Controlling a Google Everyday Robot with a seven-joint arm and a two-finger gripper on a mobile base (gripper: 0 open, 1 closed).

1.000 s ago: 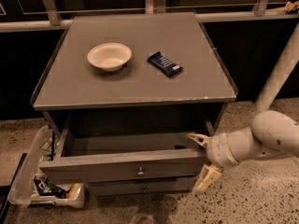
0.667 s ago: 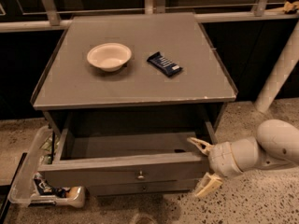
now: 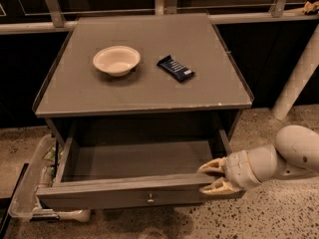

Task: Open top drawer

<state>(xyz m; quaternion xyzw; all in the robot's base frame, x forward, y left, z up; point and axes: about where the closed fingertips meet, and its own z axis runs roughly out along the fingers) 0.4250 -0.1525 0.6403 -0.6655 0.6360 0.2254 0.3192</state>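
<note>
The top drawer (image 3: 124, 193) of the grey cabinet stands pulled well out toward me, its plain grey inside (image 3: 139, 158) showing and empty. A small round metal knob (image 3: 150, 199) sits at the centre of its front panel. My gripper (image 3: 213, 177) comes in from the right on a white arm. Its pale fingers (image 3: 218, 185) sit at the right end of the drawer's front panel, one above the top edge and one against the front. The lower drawers are hidden under the open one.
On the cabinet top (image 3: 144, 93) are a white bowl (image 3: 116, 60) and a dark snack bar (image 3: 176, 68). A clear plastic bin (image 3: 30, 193) with items sits on the floor at the left. A white post (image 3: 299, 73) stands at the right.
The drawer has slid farther out toward me, and my gripper has moved with its right front corner, down and outward.
</note>
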